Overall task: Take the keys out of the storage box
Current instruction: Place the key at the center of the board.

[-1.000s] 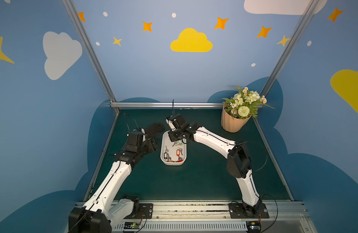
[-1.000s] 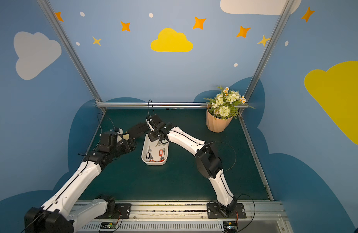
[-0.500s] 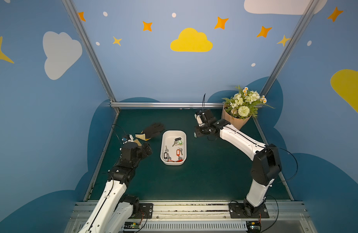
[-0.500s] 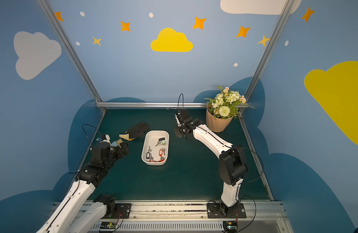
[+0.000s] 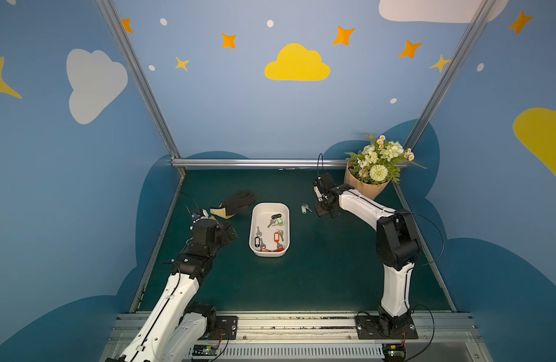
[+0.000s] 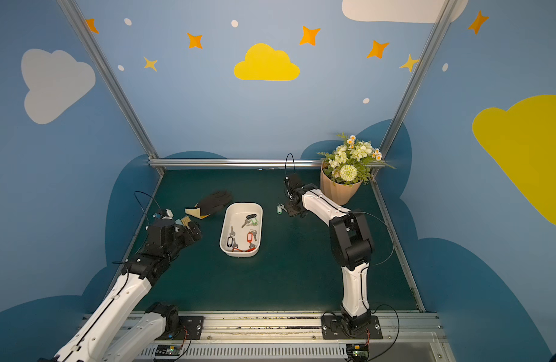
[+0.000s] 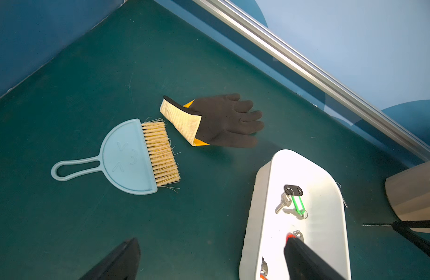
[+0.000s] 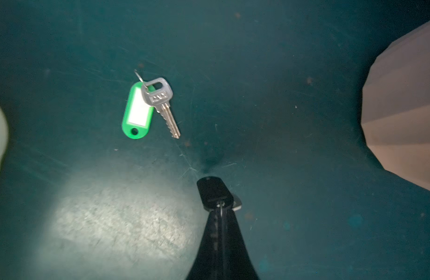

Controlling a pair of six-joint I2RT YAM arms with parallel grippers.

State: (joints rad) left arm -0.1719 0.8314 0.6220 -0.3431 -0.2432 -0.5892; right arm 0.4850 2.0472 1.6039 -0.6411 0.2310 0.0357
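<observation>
Left pincer (image 7: 211,240) hangs wide open and empty above the table (image 5: 301,282), over a blue brush (image 7: 134,157) and a black glove (image 7: 228,121), just left of the white box (image 5: 252,232). Several keys (image 5: 276,236) lie loose on the box floor, with black, green and red tags. Right of the box, a green-tagged key (image 8: 138,111) lies flat on the table. Right pincer (image 8: 220,209) is clamped tight on a black-tagged key (image 8: 210,191), low over the table near the green one; whether it touches down I cannot tell. A peach flower pot (image 8: 403,109) stands close by

My worries: let go from any height, the black-tagged key could bounce, skid under the pot or land on the green one. In the box, thin flat keys on slick plastic may slide from closing fingers, two rings may lift together, and a push on the wall could shove the light box

Dark green matting, scuffed, covers the table; blue walls with painted clouds and stars enclose it behind silver rails
</observation>
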